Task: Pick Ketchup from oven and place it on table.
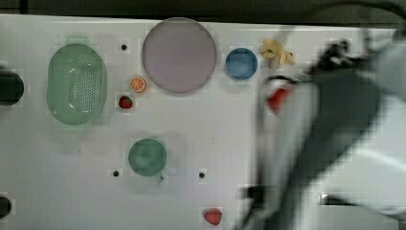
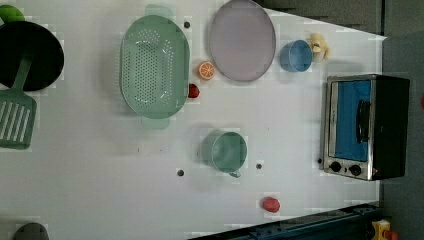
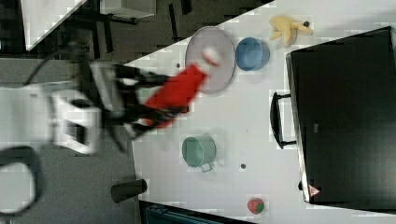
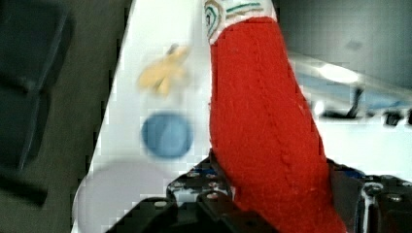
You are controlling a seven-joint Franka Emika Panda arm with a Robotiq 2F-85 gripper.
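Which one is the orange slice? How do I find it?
Start at the big round grey plate on the white table. Beside it, toward the green plastic colander, lies a small orange slice. The red strawberry nearby is darker and plain; the slice shows pale segments.

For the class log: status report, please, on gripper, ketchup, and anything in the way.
Gripper shut on Ketchup, out of oven, held above table. Purple plate and green cup well below, off to the side.

The gripper (image 3: 161,100), held pointing down above the surface, is clamped on the Ketchup (image 3: 180,91)
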